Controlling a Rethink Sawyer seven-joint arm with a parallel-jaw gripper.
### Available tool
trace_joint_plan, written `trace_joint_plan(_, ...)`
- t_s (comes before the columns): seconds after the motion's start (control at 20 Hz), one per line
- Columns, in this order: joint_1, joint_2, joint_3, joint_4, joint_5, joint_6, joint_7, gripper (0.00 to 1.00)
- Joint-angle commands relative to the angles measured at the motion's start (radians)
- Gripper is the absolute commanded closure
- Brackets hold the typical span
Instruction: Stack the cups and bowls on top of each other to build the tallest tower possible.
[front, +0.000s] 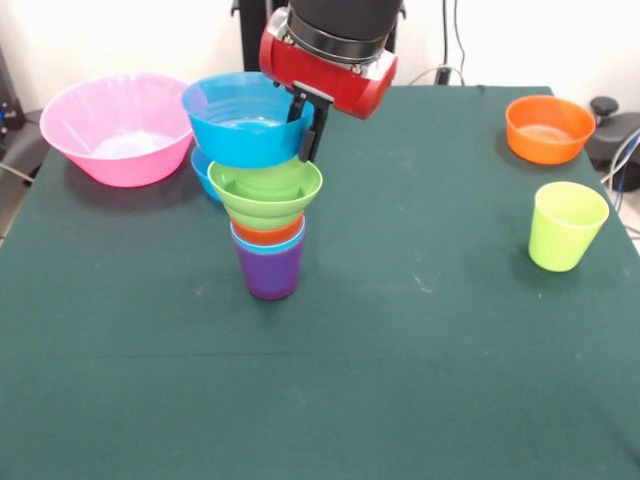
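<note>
**Spotter:** What have you got in the pincer?

**Me:** The pincer (308, 128) is clamped on the rim of a blue bowl (245, 120), one finger inside and one outside, as far as I can judge. The bowl hangs about level, its open mouth facing up, and its base sits just above or barely touching the ridged green bowl (265, 192).

**Spotter:** And the tower?

**Me:** The tower (267, 235) stands directly below the pincer: purple cup (270, 272) at the base, a light blue rim and an orange one showing above it, then the green bowl on top. A second blue bowl (203, 168) peeks out behind the stack, beyond the held one.

**Spotter:** How do I set this one well?

**Me:** I'd keep the bowl level and bring its base over the middle of the green bowl's mouth. I'd lower slowly, since the stack is narrow at the foot and a sideways nudge could tip it. I'd let go only once the bowl has settled, then lift straight up so the inner finger clears the rim without dragging.

**Spotter:** What's left?

**Me:** The pink bowl (118, 127) sits well off on the held bowl's side of the pincer. On the other side, well apart, are the orange bowl (548, 128) and the yellow-green cup (566, 225), all on the green table (400, 380).
</note>
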Motion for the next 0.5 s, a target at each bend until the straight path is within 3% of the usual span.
trace_joint_plan(0.05,-0.026,0.043,0.134,0.109,-0.043,-0.068,-0.112,1.00)
trace_joint_plan(0.5,-0.018,0.051,0.150,0.101,-0.032,-0.073,-0.074,1.00)
